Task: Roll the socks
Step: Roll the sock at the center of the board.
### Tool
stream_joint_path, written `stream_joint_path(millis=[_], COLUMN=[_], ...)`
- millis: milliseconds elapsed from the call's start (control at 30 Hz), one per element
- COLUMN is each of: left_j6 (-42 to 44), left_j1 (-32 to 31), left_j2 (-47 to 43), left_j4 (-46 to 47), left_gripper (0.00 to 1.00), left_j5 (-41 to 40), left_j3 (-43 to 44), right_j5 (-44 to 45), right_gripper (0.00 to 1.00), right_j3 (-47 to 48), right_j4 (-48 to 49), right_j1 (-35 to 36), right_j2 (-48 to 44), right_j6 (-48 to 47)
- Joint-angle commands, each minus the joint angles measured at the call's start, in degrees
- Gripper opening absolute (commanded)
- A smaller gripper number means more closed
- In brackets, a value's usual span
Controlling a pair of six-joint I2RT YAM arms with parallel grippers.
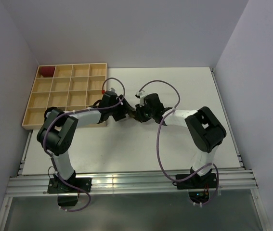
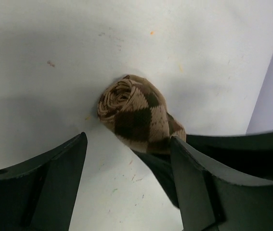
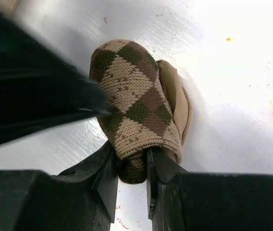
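Observation:
One of the socks, a tan one with brown argyle diamonds (image 2: 134,113), lies rolled into a tight bundle on the white table (image 1: 175,86), between the two arms. In the right wrist view the rolled sock (image 3: 136,101) has its near end pinched by my right gripper (image 3: 132,166), whose right finger is tucked under the outer fold. My left gripper (image 2: 129,140) stands open just short of the roll, one finger (image 2: 49,187) to each side, touching nothing. From above, the two grippers (image 1: 126,114) (image 1: 141,115) meet at the table's middle and hide most of the sock.
A wooden tray (image 1: 32,103) with several compartments lies at the back left, close behind the left arm. A small dark red bundle (image 1: 46,71) sits in its far-left corner cell. Grey walls close in the table at the left, back and right.

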Motion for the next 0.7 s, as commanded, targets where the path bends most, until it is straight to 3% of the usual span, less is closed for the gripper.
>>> stream_joint_path(millis=[0, 233, 667], left_j6=[-3.28, -8.56, -12.34], left_j1=[0.71, -1.74, -5.45], left_j2=[-7.58, -18.59, -12.18], left_j4=[5.23, 19.13, 23.88], left_gripper=[0.75, 0.77, 0.72], left_j5=[-3.19, -10.12, -16.02], left_j3=[-4.24, -17.88, -23.69], right_j5=[-5.58, -16.56, -31.25], right_gripper=[0.00, 0.00, 0.00], right_j3=[1.85, 6.94, 11.09], right_j4=[-11.02, -16.21, -19.03], right_j1=[-1.73, -4.19, -6.56], right_j2=[3.04, 9.44, 17.63], right_j6=[2.90, 6.24, 14.85])
